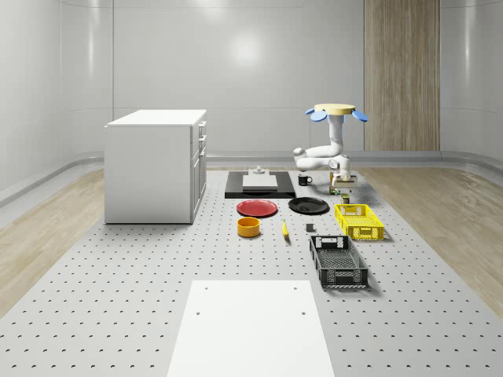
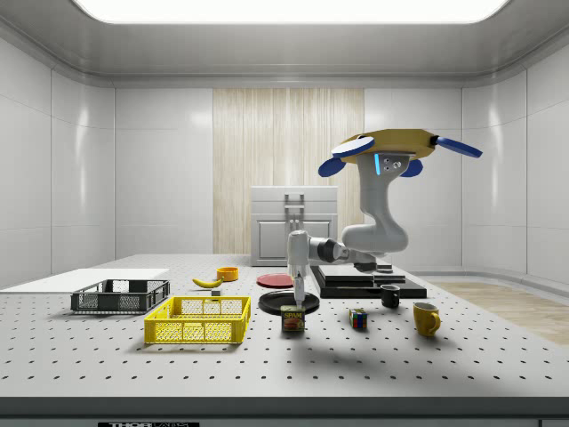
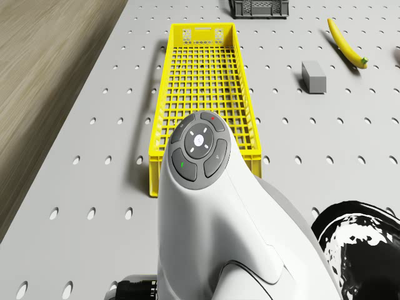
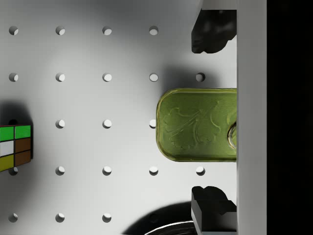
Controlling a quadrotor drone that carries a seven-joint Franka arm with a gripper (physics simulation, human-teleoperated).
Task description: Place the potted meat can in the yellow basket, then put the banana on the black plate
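Tool (image 4: 213, 117): fingers (image 4: 211, 30) spread wide, hanging directly above the potted meat can (image 4: 198, 124), one on each side of it, not touching.
Potted meat can: upright on the desk (image 2: 462, 365), under the tool.
Yellow basket (image 2: 199, 319): just beside the tool, empty.
Banana (image 2: 208, 282): on the desk beyond the basket.
Black plate (image 2: 288, 303): near the tool, bare.
Drone (image 2: 396, 147): hovering above the desk, near the can.

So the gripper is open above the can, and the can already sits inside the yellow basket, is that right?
Not quite: the gripper is open above the can, but the side view shows the can standing on the table beside the yellow basket, not inside it.
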